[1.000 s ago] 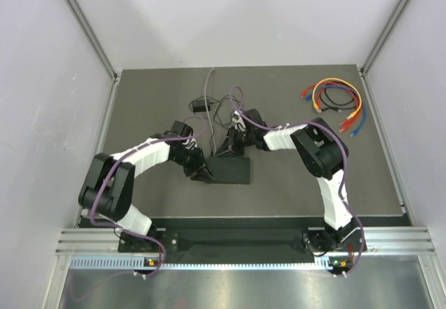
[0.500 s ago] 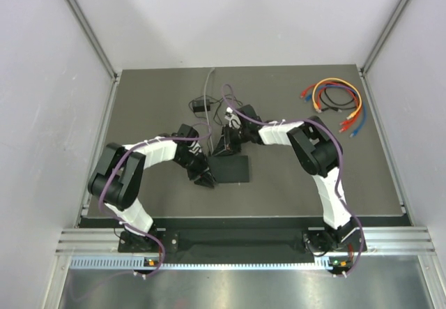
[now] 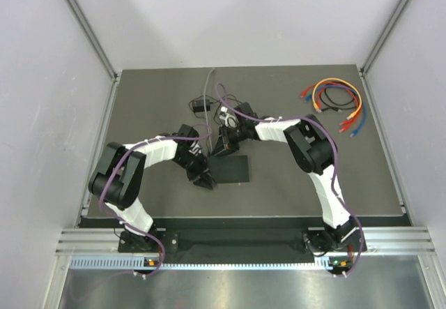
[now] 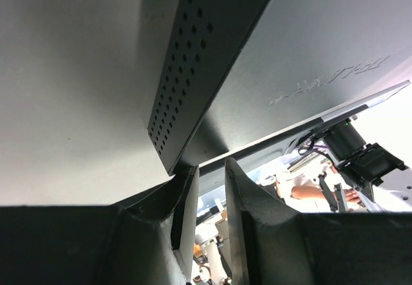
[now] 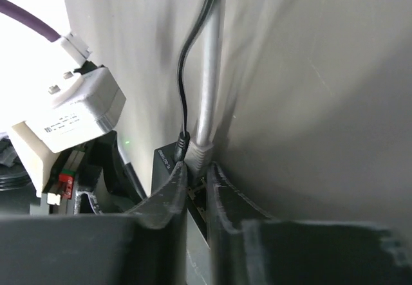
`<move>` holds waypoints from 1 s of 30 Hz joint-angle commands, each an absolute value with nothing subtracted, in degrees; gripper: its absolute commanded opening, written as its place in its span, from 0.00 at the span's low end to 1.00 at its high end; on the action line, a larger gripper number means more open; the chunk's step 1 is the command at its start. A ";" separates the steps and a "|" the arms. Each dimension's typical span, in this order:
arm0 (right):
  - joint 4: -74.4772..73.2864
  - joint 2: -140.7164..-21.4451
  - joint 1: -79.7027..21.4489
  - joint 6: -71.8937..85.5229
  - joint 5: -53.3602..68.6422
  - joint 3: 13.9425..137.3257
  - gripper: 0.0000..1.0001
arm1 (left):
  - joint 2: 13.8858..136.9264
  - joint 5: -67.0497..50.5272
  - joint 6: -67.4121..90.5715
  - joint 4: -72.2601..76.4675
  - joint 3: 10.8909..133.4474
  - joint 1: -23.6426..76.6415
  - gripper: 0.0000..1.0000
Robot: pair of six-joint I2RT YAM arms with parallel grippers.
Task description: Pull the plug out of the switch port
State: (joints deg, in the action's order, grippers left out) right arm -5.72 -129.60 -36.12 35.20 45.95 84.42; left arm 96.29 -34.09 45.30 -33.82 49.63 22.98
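Note:
The switch is a flat black box lying mid-table. A grey cable runs from the far side to its back edge. In the right wrist view the grey plug sits at the switch's socket edge, beside a thin black power plug. My right gripper is closed around the grey plug, one finger on each side. My left gripper is at the switch's left near corner. In the left wrist view its fingertips stand slightly apart with nothing between them, touching the perforated switch side.
A coil of orange, red and blue cables lies at the back right. A small black adapter with thin black wire lies behind the switch. Grey walls with metal rails close the table on the left, right and back.
The left arm's elbow has swung inward. The right gripper has turned a little at the switch's back edge. The switch has barely moved.

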 commanded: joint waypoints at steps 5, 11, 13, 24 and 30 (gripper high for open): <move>-7.57 -133.16 -37.44 34.62 46.41 84.03 0.00 | 94.75 -34.01 44.56 -28.66 51.94 23.81 0.29; 4.12 -130.52 -37.53 45.77 46.58 76.65 0.00 | 90.17 -29.98 44.65 -29.71 57.56 24.70 0.29; 5.79 -129.99 -37.53 46.58 46.23 75.15 0.00 | 91.49 -29.62 44.74 -29.97 58.71 24.70 0.29; 13.68 -127.09 -37.27 50.96 42.27 73.83 0.00 | 98.70 -27.69 46.58 -33.21 53.01 24.87 0.27; 29.95 -128.23 -35.95 66.43 43.24 69.09 0.00 | 100.55 -24.88 46.14 -36.56 51.42 24.79 0.28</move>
